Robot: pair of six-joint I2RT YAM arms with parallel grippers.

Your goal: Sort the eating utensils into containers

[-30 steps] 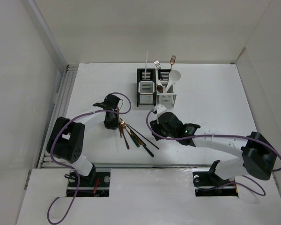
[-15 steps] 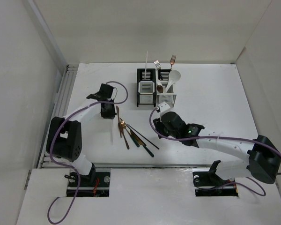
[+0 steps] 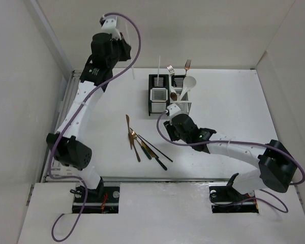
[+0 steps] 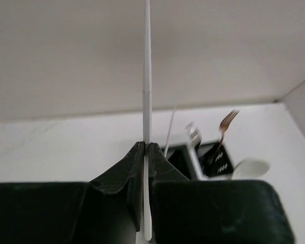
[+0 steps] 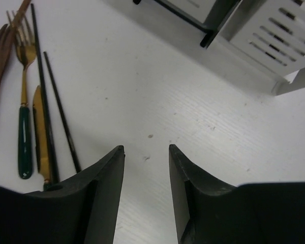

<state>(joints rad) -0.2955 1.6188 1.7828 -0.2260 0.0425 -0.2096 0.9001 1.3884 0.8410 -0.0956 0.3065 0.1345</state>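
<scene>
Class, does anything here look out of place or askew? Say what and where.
Nothing looks spilled or damaged. A loose cutlery pile lies fanned and crossing on the table, left of the caddies, unsorted. A white spoon leans sideways out of the right caddy.

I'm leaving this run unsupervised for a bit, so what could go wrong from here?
1. The left gripper pinches the white chopstick near its middle, with its length standing free above and below. It could pivot or slip during the carry.
2. The right gripper, open and empty, hovers just in front of the silver caddy. The arms might crowd each other there, or it might nudge the caddy.
</scene>
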